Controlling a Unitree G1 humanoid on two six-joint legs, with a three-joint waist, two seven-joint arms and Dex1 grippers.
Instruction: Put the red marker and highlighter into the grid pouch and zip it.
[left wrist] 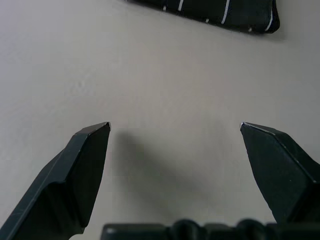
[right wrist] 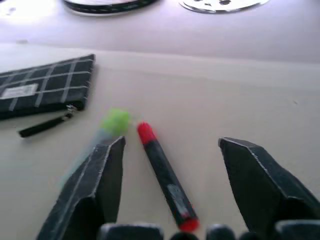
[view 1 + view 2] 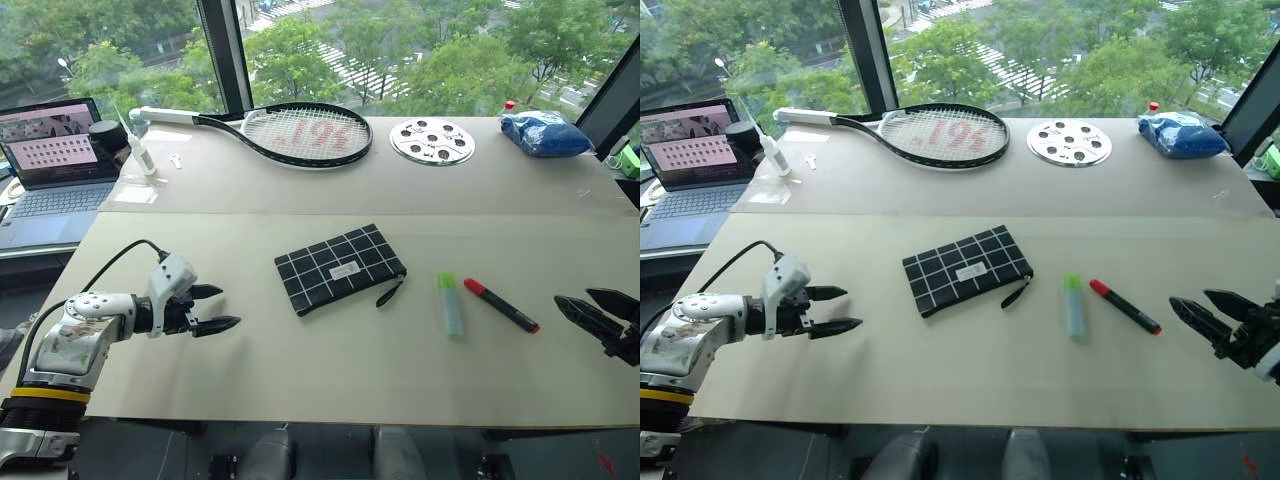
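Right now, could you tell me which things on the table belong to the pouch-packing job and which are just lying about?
For the job:
red marker
highlighter
grid pouch

Lying about:
tennis racket
white perforated disc
blue bag
laptop

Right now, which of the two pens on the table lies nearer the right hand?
The red marker, black-barrelled with a red cap. It lies between the pale green highlighter and the open right hand.
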